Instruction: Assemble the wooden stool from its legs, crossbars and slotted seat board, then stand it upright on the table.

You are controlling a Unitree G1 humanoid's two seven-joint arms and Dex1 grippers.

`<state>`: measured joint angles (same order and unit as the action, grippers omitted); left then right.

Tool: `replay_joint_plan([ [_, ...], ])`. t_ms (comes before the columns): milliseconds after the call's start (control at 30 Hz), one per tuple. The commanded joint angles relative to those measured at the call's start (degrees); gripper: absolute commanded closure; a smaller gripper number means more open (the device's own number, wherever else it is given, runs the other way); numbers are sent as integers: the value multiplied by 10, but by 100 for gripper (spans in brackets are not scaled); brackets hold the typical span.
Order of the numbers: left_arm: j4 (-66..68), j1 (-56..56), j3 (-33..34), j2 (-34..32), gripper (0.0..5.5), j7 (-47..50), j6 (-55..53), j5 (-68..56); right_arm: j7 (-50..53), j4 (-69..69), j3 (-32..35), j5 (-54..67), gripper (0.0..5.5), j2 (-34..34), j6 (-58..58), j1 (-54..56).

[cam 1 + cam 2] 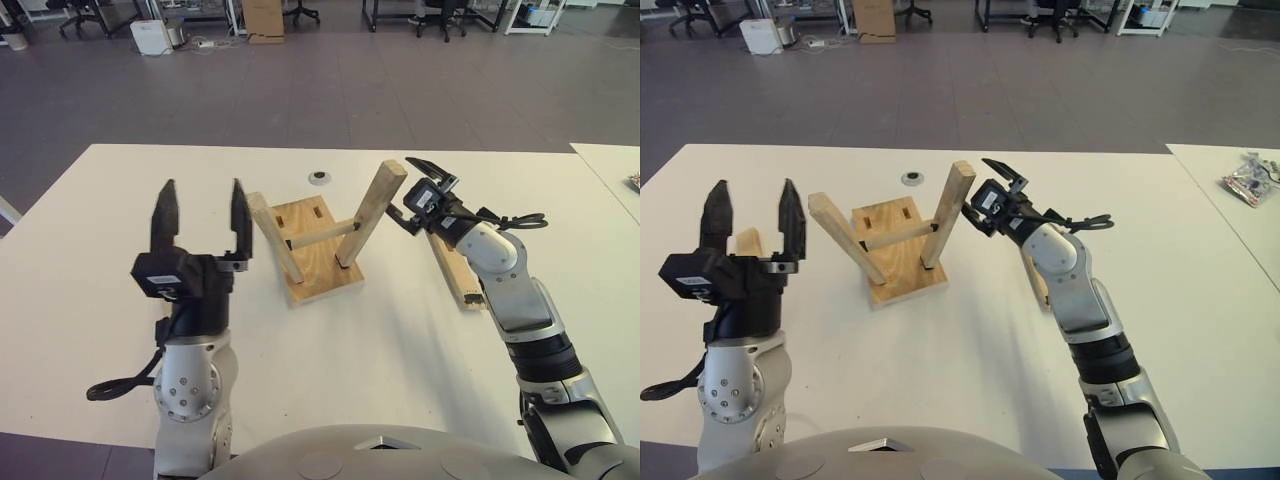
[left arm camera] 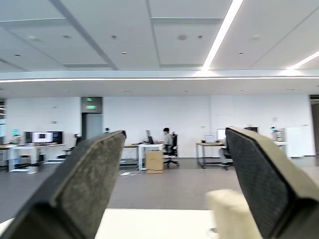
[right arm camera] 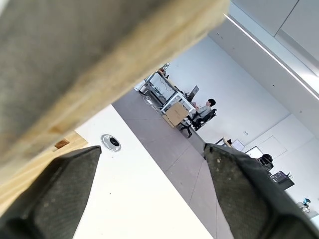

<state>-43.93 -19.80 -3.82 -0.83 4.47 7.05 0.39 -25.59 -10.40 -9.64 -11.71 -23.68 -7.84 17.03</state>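
Left eye view, left end effector [image 1: 202,222]: stood over the near left of the surface [image 1: 90,260], fingers pointing up and spread wide, holding nothing.
Right end effector [image 1: 417,193]: fingers parted wide, gripping nothing, just beside the top end of the right leg [image 1: 368,215]; whether it touched the wood could not be told.
Right wrist view: the leg's wood crossed close before the camera, with the two fingers [image 3: 65,184] well apart.
Seat board [image 1: 318,270]: lay flat mid-surface, well apart from every edge; two slots [image 1: 315,212] showed on its far half.
Legs: the right leg and the left leg [image 1: 273,238] rose from the board, long axes tilted, tops splayed outward.
Crossbar [image 1: 322,234]: ran between the two legs, roughly level.
Loose wooden piece [image 1: 452,268]: lay on the surface, partly under the right forearm, long axis running near to far.
Round object [image 1: 319,178]: small, beyond the board, toward the far edge.
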Motion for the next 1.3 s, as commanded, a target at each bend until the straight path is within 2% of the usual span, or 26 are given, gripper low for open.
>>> replay_joint_plan([
  [33, 114, 10, 99, 6, 184, 12, 87, -49, 1, -4, -5, -3, 166, 1, -6, -9],
  [233, 261, 36, 144, -11, 184, -23, 109, -96, 11, 9, 0, -9, 166, 5, -18, -1],
  [333, 278, 54, 130, -20, 184, -48, 110, -92, 72, 30, 43, -22, 166, 14, -56, 8],
  [467, 260, 59, 85, -12, 184, -69, 99, -74, 98, 23, 60, -15, 166, 28, -59, 16],
  [567, 224, 76, 38, -8, 184, -78, 69, -58, 64, -30, 6, 12, 166, 53, -19, -4],
  [667, 189, 101, -45, -22, 184, -121, 30, -30, 29, -84, -54, 29, 166, 72, 13, -19],
  [767, 167, 104, -91, -34, 184, -138, 0, -21, 24, -98, -74, 21, 166, 75, 13, -26],
  [933, 159, 88, -79, -46, 184, -129, -15, -40, 34, -55, -40, 7, 166, 53, 13, -16],
  [1167, 203, 4, 23, -108, 184, -169, 19, -99, 42, 4, 18, 2, 166, 15, 31, 12],
  [1300, 211, 45, 75, -114, 184, -167, 21, -124, 44, 16, 42, 12, 166, 3, 35, 28],
])
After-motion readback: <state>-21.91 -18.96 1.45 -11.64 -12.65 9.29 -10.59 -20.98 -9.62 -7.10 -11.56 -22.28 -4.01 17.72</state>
